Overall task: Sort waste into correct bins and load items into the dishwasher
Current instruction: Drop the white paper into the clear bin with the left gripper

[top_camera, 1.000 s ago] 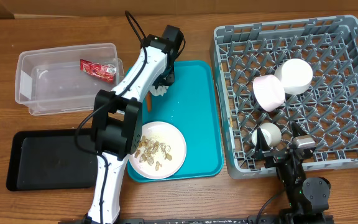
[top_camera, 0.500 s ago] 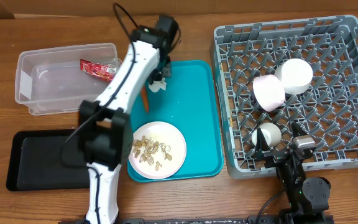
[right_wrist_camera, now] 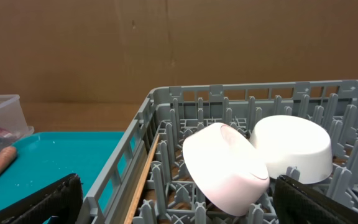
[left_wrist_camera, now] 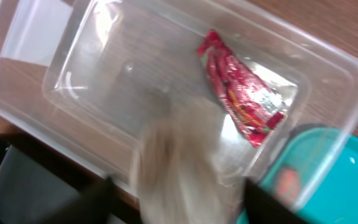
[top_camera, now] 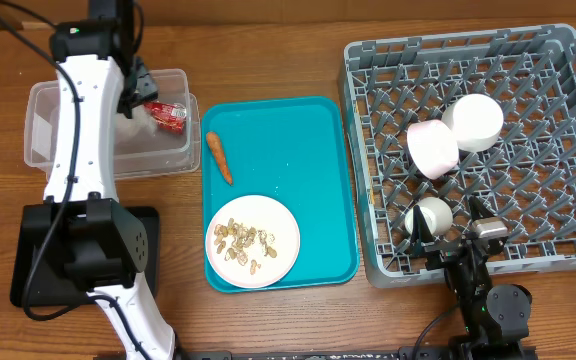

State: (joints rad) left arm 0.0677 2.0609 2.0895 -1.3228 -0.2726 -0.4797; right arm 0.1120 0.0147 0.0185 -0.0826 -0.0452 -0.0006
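My left gripper (top_camera: 133, 105) is over the clear tub (top_camera: 43, 140), its jaws apart. The white paper wad (left_wrist_camera: 185, 168) is a blur between the fingers, touching neither, above the tub floor. The red foil wrapper (left_wrist_camera: 241, 93) lies in the tub. The orange carrot (top_camera: 218, 157) and a white plate (top_camera: 286, 225) with beige food bits (top_camera: 243, 242) lie on the teal tray. My right gripper (right_wrist_camera: 179, 214) is open and empty at the front of the grey rack (top_camera: 558, 150). The rack holds a pink cup (right_wrist_camera: 225, 165), a white bowl (right_wrist_camera: 291, 146), a small white bowl (top_camera: 430, 215) and a chopstick (right_wrist_camera: 145, 177).
The black tray (top_camera: 38, 250) lies on the table in front of the tub, partly under the left arm's base. The teal tray (top_camera: 308, 180) sits between the tub and the rack. The wooden table (top_camera: 268, 50) shows behind them.
My left arm has swung left from the teal tray's back edge to over the clear tub, carrying the white wad. The carrot now lies uncovered. The right arm has not moved.
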